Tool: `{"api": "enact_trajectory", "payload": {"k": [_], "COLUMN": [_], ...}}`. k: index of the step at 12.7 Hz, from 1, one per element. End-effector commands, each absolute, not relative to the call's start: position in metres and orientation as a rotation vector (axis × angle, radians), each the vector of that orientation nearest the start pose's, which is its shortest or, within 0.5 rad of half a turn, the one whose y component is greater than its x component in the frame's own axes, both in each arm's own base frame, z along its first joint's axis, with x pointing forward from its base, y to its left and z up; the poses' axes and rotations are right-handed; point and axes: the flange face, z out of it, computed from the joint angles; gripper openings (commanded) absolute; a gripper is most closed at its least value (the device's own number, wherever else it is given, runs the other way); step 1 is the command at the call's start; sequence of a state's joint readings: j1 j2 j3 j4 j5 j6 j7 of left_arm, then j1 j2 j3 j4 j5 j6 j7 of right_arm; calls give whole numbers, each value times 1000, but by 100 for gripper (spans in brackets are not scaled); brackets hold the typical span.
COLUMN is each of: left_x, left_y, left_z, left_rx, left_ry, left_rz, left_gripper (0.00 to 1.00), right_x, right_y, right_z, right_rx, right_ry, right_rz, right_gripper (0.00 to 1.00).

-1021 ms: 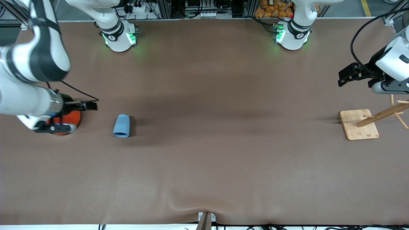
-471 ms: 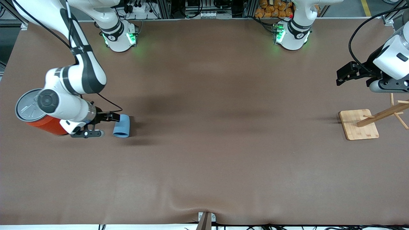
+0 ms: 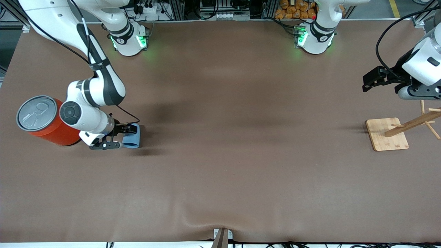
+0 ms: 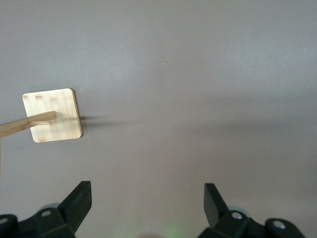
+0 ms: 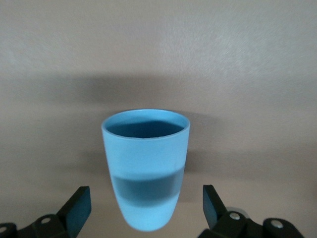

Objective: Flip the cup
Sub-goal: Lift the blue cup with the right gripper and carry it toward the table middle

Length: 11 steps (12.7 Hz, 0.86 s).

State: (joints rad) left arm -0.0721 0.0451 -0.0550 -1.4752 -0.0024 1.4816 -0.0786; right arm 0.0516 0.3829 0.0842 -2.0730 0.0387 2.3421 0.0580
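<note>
Light blue plastic, the cup (image 3: 132, 139) lies on its side on the brown tabletop (image 3: 241, 144), toward the right arm's end and just beside the big orange can (image 3: 46, 121), which stands upright with its grey pull-tab lid on top. In the right wrist view the cup (image 5: 146, 166) shows its darker blue inside, its mouth pointing toward the camera there, and a band of shadow crosses its wall.

The right end effector (image 3: 126, 135) is down low at the cup, between it and the can, with its fingers spread wide apart; the two fingertips (image 5: 79, 206) stand on either side of the cup's narrow closed end, apart from its wall (nothing is gripped).

The left end effector (image 3: 370, 80) hangs in the air over the tabletop at the left arm's end, near a wooden stand (image 3: 386, 134) with a square base and a slanted peg rod; this arm waits. Its fingers (image 4: 79, 201) are also spread open and hold nothing, and the stand's base (image 4: 52, 115) shows above them in the left wrist view.
</note>
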Motion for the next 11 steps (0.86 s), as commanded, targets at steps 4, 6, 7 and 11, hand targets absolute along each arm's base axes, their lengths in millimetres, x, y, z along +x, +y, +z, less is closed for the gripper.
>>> {"api": "enact_trajectory", "payload": {"k": [4,6,7,11], "left_x": [553,553,553,554], "left_y": [-64,-64,-64,-64], "left_z": [637,637,637,637], "left_rx": [-3126,-3126,-3126,-3125], "left_ry": [47,46,46,46], "left_rz": [72,72,72,75], "left_gripper": [100,100,100,100], "right_x": [566,572,582,617], "right_y": [95,106,111,203], "right_z": [185,194,207,288], "right_rx": [-3083,-3080,-3078,-2986], "right_ry": [-131,-168,-181,-381], "right_rz": [112,89,82,234], "right_gripper": [73,0,0,0]}}
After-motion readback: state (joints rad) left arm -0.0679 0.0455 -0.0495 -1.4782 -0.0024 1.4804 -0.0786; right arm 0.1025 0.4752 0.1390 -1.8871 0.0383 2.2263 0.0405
